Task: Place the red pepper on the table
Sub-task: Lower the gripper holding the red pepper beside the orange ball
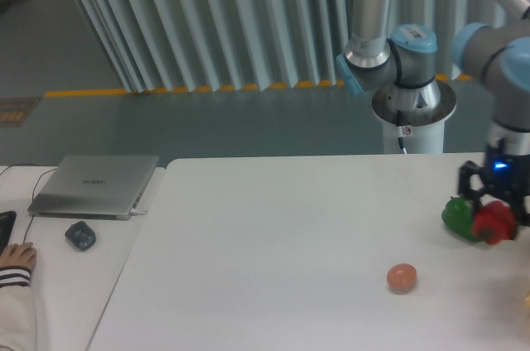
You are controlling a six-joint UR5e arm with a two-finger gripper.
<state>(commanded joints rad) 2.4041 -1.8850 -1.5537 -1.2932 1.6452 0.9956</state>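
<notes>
My fingers [495, 217] are closed around the red pepper [494, 222], well above the table [273, 252], and the green pepper [457, 213] crowds me at nine o'clock, so close it seems to touch the red one. At about seven o'clock, well apart, sits the small orange ball [402, 277]. Beyond those two, the white surface out toward nine o'clock lies open to me.

A table [273, 252] fills the foreground. Near its right edge, the gripper [495, 217] holds the red pepper [494, 222] just in front of a green pepper [456, 214]. A ball [402, 276] lies nearer, to their left. Left of the table, a desk [62, 285] carries a laptop [95, 185], a mouse [80, 235] before it, and a hand [15, 257] at the edge.
</notes>
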